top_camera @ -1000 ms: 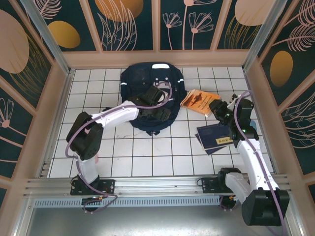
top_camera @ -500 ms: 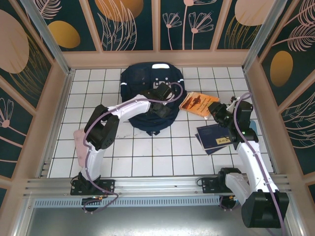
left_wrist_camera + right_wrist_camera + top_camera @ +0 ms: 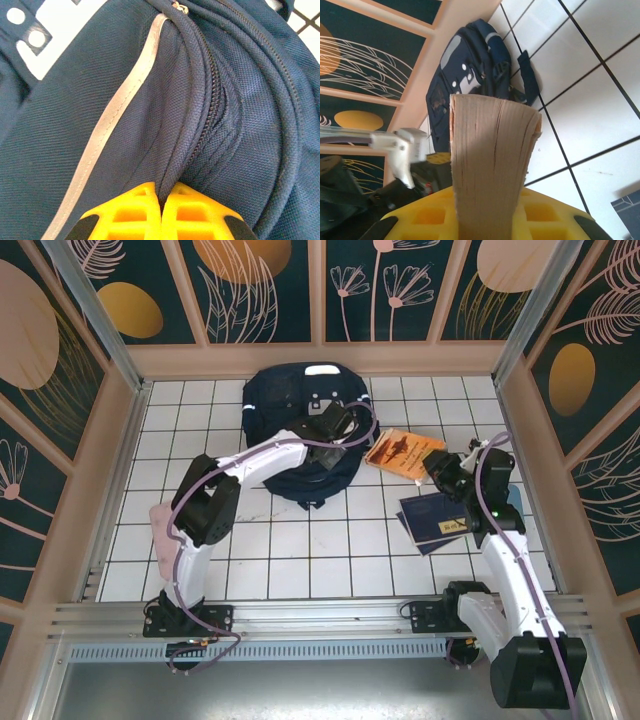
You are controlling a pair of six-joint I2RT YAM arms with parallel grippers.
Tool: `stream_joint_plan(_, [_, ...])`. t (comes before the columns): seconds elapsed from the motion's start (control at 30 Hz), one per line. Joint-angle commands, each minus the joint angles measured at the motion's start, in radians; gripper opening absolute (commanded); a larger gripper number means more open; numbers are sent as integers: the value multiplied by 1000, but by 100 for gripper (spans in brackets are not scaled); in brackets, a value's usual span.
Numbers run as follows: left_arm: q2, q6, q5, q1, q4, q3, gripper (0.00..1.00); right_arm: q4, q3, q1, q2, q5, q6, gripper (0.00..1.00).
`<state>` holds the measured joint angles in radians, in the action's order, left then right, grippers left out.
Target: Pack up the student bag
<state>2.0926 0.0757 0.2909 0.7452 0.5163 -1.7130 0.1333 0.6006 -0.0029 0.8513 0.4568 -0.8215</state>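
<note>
At twelve o'clock my left gripper (image 3: 161, 209) pinches the student bag (image 3: 100, 110) fabric; at two, my right gripper (image 3: 487, 220) clamps the orange book (image 3: 400, 450).

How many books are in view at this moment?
2. The orange book is gripped in the right pincer; the navy book lies flat on the tiles beside that arm. Another may be hidden beneath it.

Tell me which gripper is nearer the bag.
Left. The left gripper is on the bag, pinched shut on fabric beside its zipper. The right gripper is apart from it, off to its right, holding the orange book.
</note>
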Motion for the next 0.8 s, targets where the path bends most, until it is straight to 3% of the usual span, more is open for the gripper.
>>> stream_joint_plan(0.0, [-129,-11,99,-14,-98,-11,0,-35,-32,4,-18,51,-31,16])
stream_joint_plan(0.2, [-238,-31,64,-14,-175,27,0,-107,-66,43,10,89,-78,16])
stream_joint_plan(0.47, [-266,-87,-9,-14,-231,5,0,-385,-79,222,141,79,-215,17])
stream_joint_plan(0.6, [-255,-104,-35,-9,-230,-22,0,-469,-30,300,228,17,-238,17])
stream_joint_plan(0.77, [-249,-125,-43,-5,-229,-46,0,-560,50,390,383,-151,-257,17])
